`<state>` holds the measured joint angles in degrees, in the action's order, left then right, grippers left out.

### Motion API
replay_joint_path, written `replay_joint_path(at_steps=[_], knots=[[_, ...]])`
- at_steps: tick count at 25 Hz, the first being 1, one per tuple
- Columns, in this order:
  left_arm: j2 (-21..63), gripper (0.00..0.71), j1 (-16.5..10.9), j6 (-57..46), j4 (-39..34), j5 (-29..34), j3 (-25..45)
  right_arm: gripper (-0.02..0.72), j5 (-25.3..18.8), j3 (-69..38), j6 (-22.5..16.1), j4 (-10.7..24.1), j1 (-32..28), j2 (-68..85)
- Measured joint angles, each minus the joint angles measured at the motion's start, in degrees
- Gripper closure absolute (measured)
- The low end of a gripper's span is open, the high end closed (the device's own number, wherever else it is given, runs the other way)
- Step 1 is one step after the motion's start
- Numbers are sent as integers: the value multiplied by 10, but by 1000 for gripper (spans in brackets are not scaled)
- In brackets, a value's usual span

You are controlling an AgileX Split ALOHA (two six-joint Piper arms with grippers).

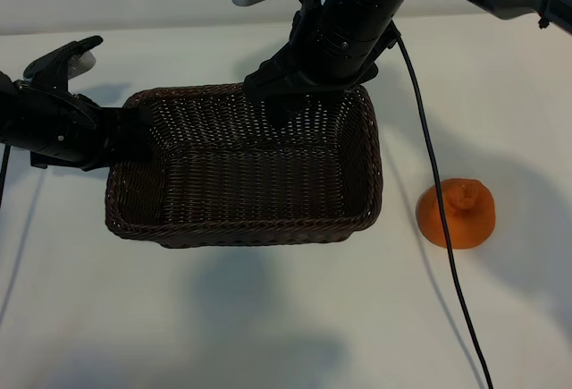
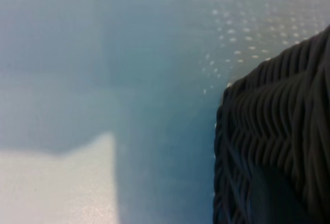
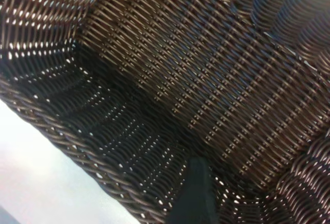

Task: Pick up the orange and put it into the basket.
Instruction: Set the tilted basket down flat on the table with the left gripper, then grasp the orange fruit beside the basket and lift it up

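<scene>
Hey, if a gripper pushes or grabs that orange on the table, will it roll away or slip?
The orange looks flat-bottomed and lumpy, so it would probably slide or wobble rather than roll far. Its matte skin likely grips well. Being small, it is probably light and easily nudged.

We are looking at the basket [image 1: 243,183], a large rectangular dark brown wicker one with rounded corners, sloping sides and a braided rim, sitting upright on the counter [image 1: 268,317] with nothing lying inside it. The orange [image 1: 457,214] is resting on the counter well apart from the basket's right side, small, bright, matte, its knobbly bump pointing up.
</scene>
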<state>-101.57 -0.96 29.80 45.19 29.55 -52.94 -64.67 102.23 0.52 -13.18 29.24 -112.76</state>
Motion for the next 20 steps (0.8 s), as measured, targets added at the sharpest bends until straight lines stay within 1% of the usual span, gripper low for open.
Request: replay_joint_path(at_steps=[2,5,7,8,9,11,14,17,20], knots=[[0,446,0,0,2,5,0,110,0,0,0,0,0,0],[0,218,0,-1,9,13,0,110,0,0,0,0,0,0],[0,111,0,-7,9,15,0,110,0,0,0,0,0,0],[1,81,0,-10,9,15,0,110,0,0,0,0,0,0],[1,68,0,-11,9,16,0,110,0,0,0,0,0,0],[3,67,0,-12,6,20,0,110,0,0,0,0,0,0],[14,88,0,-21,-12,31,0,110,0,0,0,0,0,0],[37,102,0,-43,-38,33,0,110,0,0,0,0,0,0],[71,110,0,-70,-79,40,0,110,0,0,0,0,0,0]])
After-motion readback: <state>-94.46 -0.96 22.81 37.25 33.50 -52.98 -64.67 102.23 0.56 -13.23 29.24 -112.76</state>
